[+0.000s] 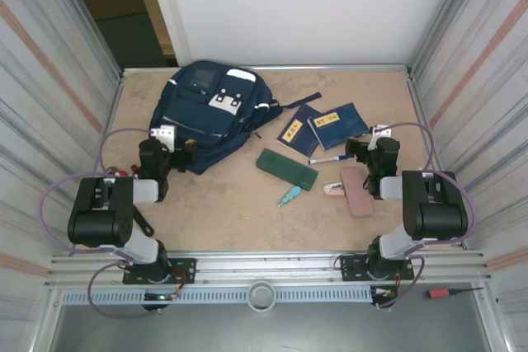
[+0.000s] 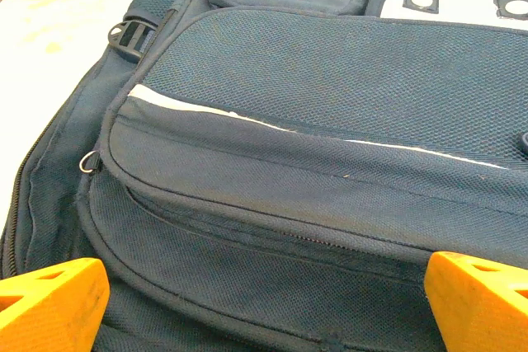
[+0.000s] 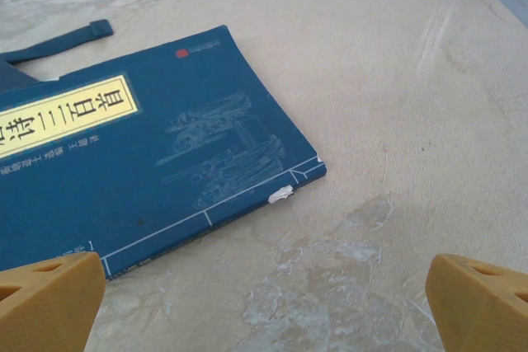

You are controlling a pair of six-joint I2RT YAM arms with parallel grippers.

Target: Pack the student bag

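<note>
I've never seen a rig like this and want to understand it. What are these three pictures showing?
These are two robot arms, each ending in a two-finger gripper. The overhead picture looks down on the table, where a navy backpack, two navy booklets, a green pencil case, a pen and a pink case lie. The other two come from wrist cameras; the orange tips are fingers. The left gripper stands open at the backpack, the right gripper at a booklet. Nothing is held.

student bag (image 1: 210,113) | navy w/ white patches | flat, front up, zipped | table far-left
</note>
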